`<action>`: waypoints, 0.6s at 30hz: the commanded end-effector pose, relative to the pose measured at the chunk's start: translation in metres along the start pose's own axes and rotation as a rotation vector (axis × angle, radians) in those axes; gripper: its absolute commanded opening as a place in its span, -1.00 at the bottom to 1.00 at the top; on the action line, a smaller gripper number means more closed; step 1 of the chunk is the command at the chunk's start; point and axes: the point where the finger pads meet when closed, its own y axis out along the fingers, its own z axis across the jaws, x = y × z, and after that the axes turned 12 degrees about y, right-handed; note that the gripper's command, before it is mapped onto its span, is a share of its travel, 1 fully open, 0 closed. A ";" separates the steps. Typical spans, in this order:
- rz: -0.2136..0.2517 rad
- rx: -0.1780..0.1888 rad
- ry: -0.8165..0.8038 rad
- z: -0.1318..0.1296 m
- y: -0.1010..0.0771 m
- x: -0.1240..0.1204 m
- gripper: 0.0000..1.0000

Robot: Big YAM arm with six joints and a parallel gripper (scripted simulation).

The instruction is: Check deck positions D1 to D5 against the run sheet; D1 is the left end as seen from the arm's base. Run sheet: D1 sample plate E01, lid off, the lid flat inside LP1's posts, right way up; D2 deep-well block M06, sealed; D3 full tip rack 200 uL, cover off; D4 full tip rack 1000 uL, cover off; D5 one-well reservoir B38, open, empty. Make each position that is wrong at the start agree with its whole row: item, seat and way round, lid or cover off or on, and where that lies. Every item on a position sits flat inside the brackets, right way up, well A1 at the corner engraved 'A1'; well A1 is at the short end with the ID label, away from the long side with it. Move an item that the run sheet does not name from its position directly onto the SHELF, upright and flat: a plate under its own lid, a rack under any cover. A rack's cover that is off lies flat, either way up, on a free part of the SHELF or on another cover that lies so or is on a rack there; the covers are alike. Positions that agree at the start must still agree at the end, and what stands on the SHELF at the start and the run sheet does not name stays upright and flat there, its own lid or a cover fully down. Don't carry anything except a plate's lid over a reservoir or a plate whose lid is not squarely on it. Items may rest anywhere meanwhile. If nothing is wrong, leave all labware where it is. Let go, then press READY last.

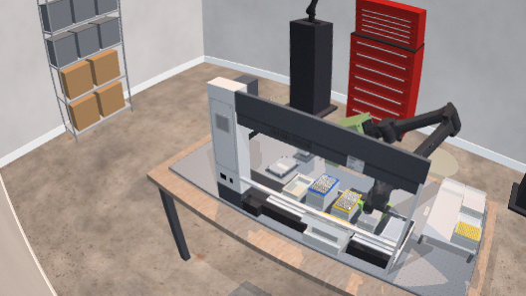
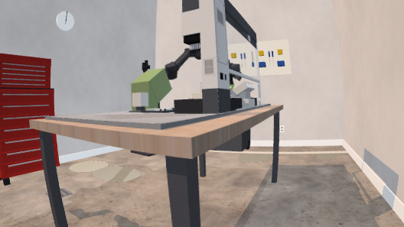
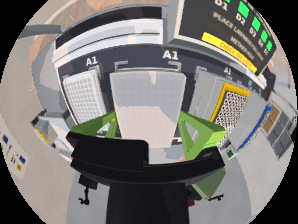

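Note:
My gripper (image 3: 147,113) is open, and its green fingers stand on either side of the grey sealed deep-well block (image 3: 147,99) without gripping it. In the top view the gripper (image 1: 374,203) hangs under the gantry, just above that block (image 1: 369,221). A white sample plate (image 3: 83,96) with open wells sits to the block's left in the wrist view; it also shows in the top view (image 1: 394,227). A yellow tip rack (image 1: 347,200), a blue tip rack (image 1: 323,184) and an open white reservoir (image 1: 298,184) follow along the deck. A flat lid (image 1: 281,167) lies behind the deck row.
The dark gantry beam (image 1: 329,139) spans the deck above the items. A shelf (image 1: 455,211) at the table's right end holds white covered items and a yellow tip rack (image 1: 469,231). A panel with green lights (image 3: 240,10) shows in the wrist view.

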 end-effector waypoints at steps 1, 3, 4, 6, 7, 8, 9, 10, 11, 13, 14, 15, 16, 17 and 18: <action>-0.021 0.007 -0.006 0.006 -0.006 0.007 1.00; -0.021 0.007 -0.006 0.006 -0.006 0.007 1.00; -0.021 0.007 -0.006 0.006 -0.006 0.007 1.00; -0.021 0.007 -0.006 0.006 -0.006 0.007 -1.00; -0.021 0.007 -0.006 0.006 -0.006 0.007 -1.00; -0.021 0.007 -0.006 0.006 -0.006 0.007 -1.00; -0.021 0.007 -0.006 0.006 -0.006 0.007 -1.00; -0.021 0.007 -0.006 0.006 -0.006 0.007 -1.00; -0.021 0.007 -0.006 0.006 -0.006 0.007 -1.00; -0.021 0.007 -0.006 0.006 -0.006 0.007 -1.00; -0.021 0.007 -0.006 0.006 -0.006 0.007 -1.00; -0.021 0.007 -0.006 0.006 -0.006 0.007 -1.00; -0.021 0.007 -0.006 0.006 -0.006 0.007 -1.00; -0.021 0.007 -0.006 0.006 -0.006 0.007 -1.00; -0.021 0.007 -0.006 0.006 -0.006 0.007 -1.00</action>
